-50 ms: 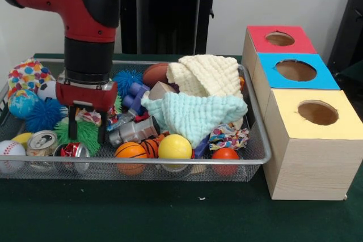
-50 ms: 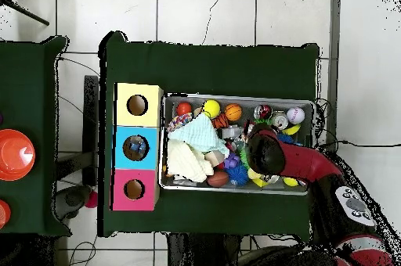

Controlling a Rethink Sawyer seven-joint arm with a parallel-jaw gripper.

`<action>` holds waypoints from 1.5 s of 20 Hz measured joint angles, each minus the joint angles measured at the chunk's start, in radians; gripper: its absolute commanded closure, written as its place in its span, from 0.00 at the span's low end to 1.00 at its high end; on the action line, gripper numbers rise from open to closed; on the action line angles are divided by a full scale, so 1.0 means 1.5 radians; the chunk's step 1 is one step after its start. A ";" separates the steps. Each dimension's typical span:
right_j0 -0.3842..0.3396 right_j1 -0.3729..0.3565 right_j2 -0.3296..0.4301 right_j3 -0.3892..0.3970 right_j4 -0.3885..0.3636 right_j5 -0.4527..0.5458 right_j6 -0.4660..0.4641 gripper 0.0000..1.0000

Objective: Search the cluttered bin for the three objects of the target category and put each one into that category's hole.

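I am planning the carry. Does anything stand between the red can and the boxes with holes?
Yes. From the red can, the yellow ball, the heaped green cloth and the bin's wall lie before the boxes. The tool hangs open nearby.

We take this for a robotics lab. A red and black robot arm (image 1: pixel 79 21) stands over a green-covered table (image 1: pixel 170 213), which carries a wire bin (image 1: pixel 258 140) heaped with toys and a wooden box (image 1: pixel 306 145) with three colour-coded holes. In the overhead view we see a tiled floor (image 2: pixel 235 12) with loose cables (image 2: pixel 74 67) trailing beside the table.
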 measured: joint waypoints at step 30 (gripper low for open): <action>0.088 -0.064 -0.008 0.043 0.141 0.090 0.000 0.00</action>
